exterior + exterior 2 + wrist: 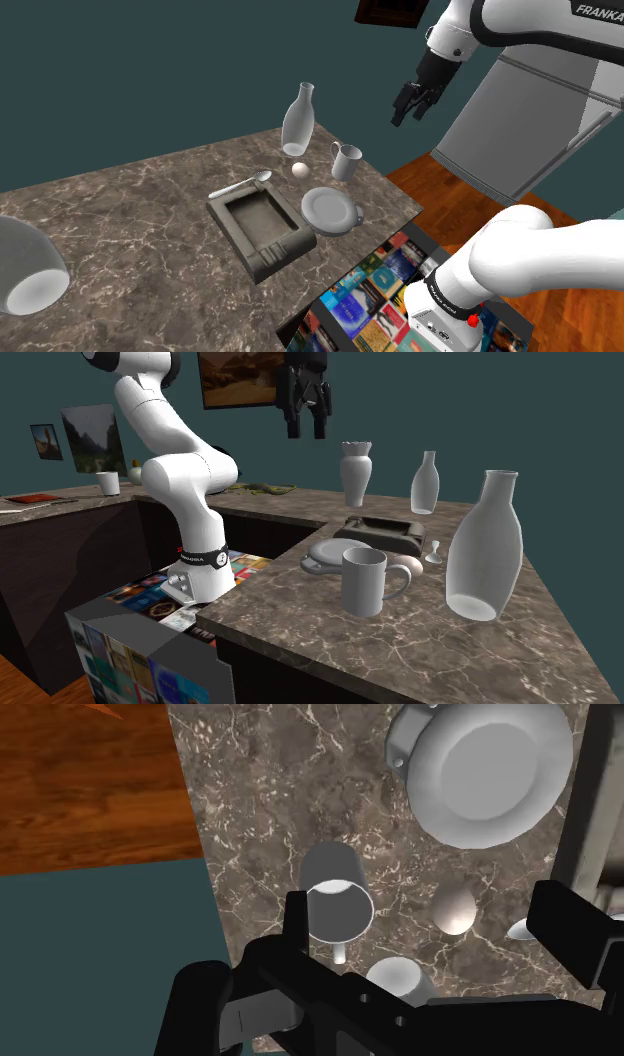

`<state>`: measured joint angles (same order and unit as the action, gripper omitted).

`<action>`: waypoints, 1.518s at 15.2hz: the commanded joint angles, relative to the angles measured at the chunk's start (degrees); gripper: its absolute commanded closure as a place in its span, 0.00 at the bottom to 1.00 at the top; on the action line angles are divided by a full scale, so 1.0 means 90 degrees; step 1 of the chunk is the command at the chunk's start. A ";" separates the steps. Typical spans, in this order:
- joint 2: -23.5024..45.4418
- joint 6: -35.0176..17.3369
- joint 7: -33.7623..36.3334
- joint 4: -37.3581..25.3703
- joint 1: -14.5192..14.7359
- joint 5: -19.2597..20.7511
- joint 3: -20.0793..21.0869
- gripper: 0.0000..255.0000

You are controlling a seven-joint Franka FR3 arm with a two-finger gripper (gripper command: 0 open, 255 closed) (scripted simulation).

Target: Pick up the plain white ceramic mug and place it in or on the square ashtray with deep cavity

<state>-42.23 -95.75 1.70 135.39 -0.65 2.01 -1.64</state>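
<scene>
The plain white mug stands upright near the table's far right corner in the shoulder view, handle toward the edge. In the second exterior view the mug is at the front. The dark square ashtray with a deep hollow lies mid-table, a hand's width from the mug; its rim is low behind a plate. My gripper hangs open and empty, high above and just inside the table edge near the mug. From the hand, the mug sits below the gripper, close to one finger.
A tall pale bottle, an egg, a spoon and a lidded round dish crowd the mug and ashtray. A second pale bottle sits at the shoulder view's left. A vase stands further back.
</scene>
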 commanded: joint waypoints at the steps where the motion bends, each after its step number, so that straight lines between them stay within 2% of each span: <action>1: 0.0000 0.0000 0.0000 0.0000 0.0000 0.0000 0.0000 0.00; 10: 0.1372 -0.2018 -0.0655 0.0660 0.0210 0.0026 -0.0234 0.00; 18: 0.3106 -0.3697 -0.1292 0.0626 0.0419 -0.0101 -0.0387 0.00; 23: 0.3360 -0.4101 -0.1320 0.0778 0.0424 -0.0124 -0.0395 0.00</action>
<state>-12.47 -131.93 -10.19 142.18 3.12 0.94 -5.22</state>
